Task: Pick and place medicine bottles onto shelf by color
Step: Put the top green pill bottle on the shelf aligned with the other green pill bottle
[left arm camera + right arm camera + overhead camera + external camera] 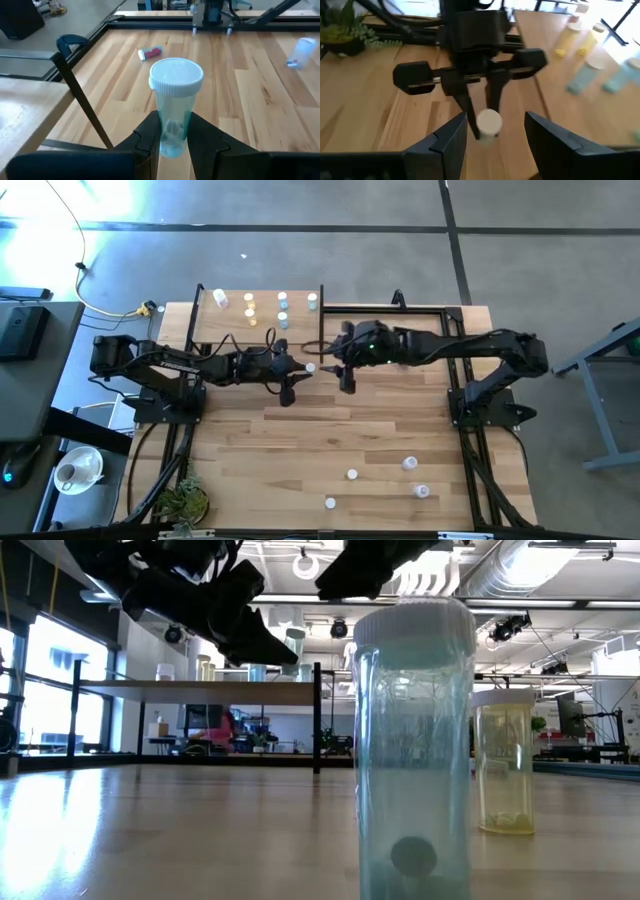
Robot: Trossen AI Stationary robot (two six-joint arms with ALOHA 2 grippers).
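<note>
Left gripper [174,142] fingers clamped on a light blue bottle [175,107], upright between them over the tabletop [240,100], beside the shelf [262,315]. Right gripper [492,132] fingers spread apart, still short of that bottle's cap.

From above, the bottles on the shelf [205,305] at the upper left are too small to tell their tints for sure, and the same goes for the four loose ones [352,474] toward the lower right of the surface. At table height both arms are cut off by the top edge, and the nearest blue bottle [412,750] runs off the bottom.
</note>
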